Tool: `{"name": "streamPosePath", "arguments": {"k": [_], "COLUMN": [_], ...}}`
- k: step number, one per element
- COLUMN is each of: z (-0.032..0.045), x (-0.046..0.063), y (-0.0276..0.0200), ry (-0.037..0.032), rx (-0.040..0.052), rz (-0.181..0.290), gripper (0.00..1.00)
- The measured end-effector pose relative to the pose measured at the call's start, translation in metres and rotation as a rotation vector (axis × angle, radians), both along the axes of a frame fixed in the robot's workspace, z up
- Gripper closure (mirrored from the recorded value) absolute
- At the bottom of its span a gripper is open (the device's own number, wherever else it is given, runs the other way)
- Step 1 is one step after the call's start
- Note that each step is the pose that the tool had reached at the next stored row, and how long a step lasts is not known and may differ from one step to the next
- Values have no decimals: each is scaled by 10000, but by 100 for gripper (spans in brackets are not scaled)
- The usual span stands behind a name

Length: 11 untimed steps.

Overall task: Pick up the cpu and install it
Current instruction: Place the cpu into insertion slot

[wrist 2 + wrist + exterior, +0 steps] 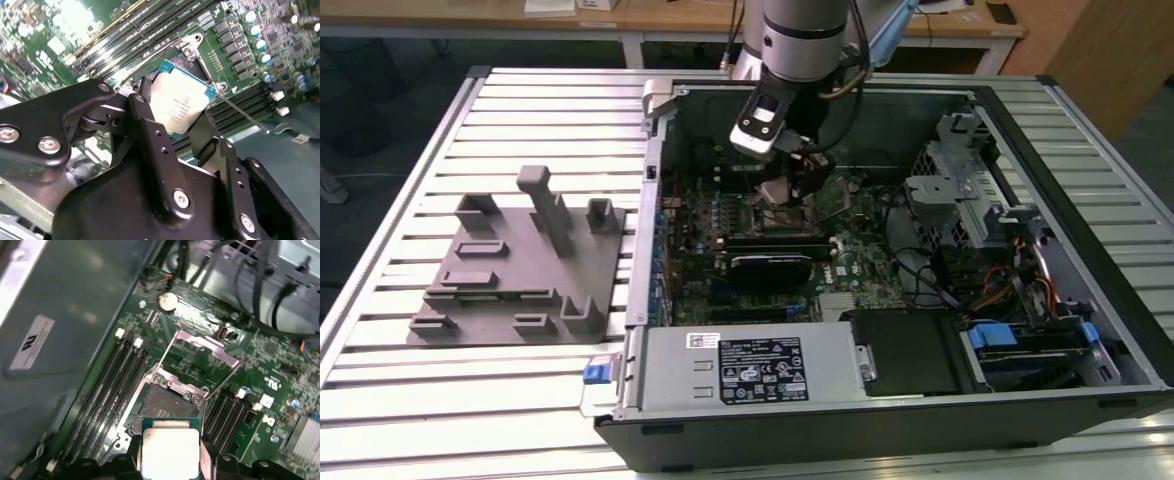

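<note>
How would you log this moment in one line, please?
gripper: shut on cpu | cpu: held over socket, not seated | load plate: open

A black gripper (176, 127) clamps the cpu (182, 97), a silvery square chip, between its 2 fingers (150, 125). Behind it lies a green motherboard (235, 12) with long dark memory slots (150, 27) and a row of small round capacitors (255, 30).
</note>
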State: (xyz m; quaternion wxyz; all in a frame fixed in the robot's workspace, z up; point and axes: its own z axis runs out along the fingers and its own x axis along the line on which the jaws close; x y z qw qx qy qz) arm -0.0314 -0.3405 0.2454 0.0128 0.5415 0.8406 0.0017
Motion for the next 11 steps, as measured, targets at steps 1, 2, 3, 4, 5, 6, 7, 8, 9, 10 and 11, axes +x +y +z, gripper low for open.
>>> {"name": "streamPosePath", "arguments": {"k": [1,2,3,4,5,6,7,8,9,10,11], "z": [-2,-4,-5,-7,-9,-11,-13,-15,-17,-20,-22], "x": [0,0,0,0,0,0,0,0,0,0,0], "y": [0,0,0,0,0,0,0,0,0,0,0], "ry": [0,-1,0,-1,-1,-1,-1,-1,-1,-1,-1], "rx": [1,1,1,2,2,2,2,2,3,2,1], "rz": [-184,-375,-556,-734,-916,-1095,-1275,-1472,-1640,-1832,-2011], "gripper": [46,46,46,46,46,46,46,46,46,46,46]}}
